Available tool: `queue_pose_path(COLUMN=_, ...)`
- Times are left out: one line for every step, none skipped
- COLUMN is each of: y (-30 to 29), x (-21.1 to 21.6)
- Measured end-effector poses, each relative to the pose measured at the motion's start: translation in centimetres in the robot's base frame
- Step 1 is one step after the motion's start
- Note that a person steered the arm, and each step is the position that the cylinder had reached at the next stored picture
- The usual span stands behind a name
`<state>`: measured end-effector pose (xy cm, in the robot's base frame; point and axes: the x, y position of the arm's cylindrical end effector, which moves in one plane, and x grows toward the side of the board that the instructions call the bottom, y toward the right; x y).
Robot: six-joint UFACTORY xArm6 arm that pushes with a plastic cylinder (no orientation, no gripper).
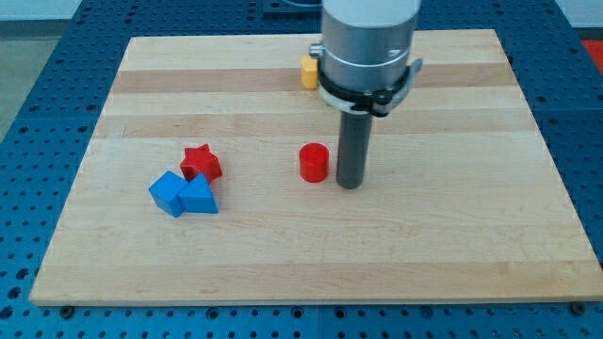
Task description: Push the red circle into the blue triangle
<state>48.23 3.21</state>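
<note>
Red circle (315, 162) right of blue triangle (199, 197), apart.

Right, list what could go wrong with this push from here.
1. The red star sits just above the blue triangle; a slightly high push could send the red circle into it instead.
2. My tip sits right of the circle and a little lower, so an off-centre push may let it roll away.
3. The blue cube touches the triangle and may shift too.

You see a desk (283, 245) of pale, smooth wood with visible grain bands. The red circle (314, 162), just left of my tip (350, 185), looks like matt plastic; so does the blue triangle (199, 198). The rod itself is dark and dull.
</note>
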Motion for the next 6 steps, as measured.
queue_pose_path(y=-2.4, x=0.0)
queue_pose_path(y=-4.5, x=0.0)
queue_pose_path(y=-5.1, x=0.0)
queue_pose_path(y=-0.5, x=-0.3)
queue_pose_path(y=0.5, x=-4.0)
queue_pose_path(y=0.2, x=-4.8)
